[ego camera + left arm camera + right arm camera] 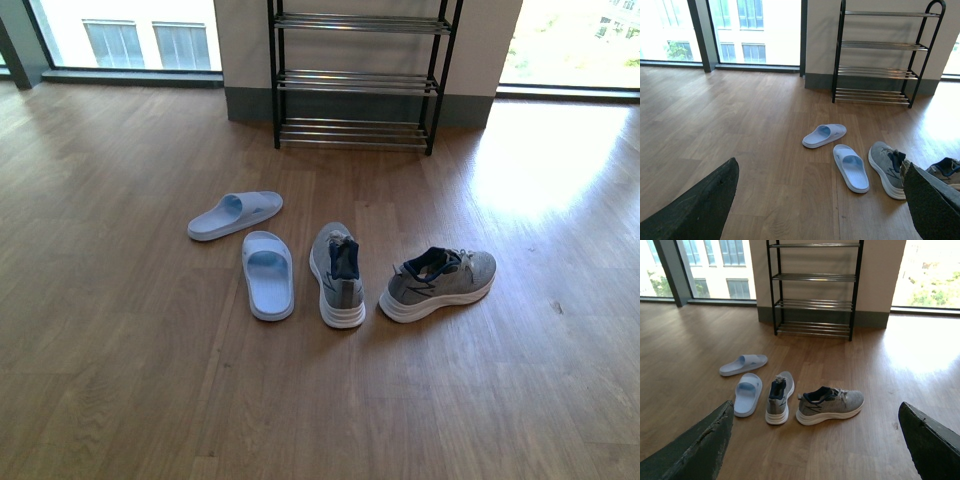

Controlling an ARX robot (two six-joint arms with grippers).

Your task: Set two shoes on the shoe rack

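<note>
Two grey knit sneakers lie on the wood floor: one (337, 274) points away from me, the other (438, 283) lies sideways to its right. Left of them are two pale blue slides, one (268, 274) beside the sneaker and one (234, 215) farther back. The shoe rack (357, 80) stands against the far wall with its silver bar tiers bare. Neither arm shows in the front view. My left gripper (822, 205) is open above bare floor, left of the shoes. My right gripper (815, 445) is open with nothing between its fingers, the sideways sneaker (830, 405) on the floor well ahead of it.
Large windows (130, 35) flank the wall section behind the rack. A bright sun patch (560, 150) lies on the floor at the right. Open wood floor (330, 190) separates the shoes from the rack.
</note>
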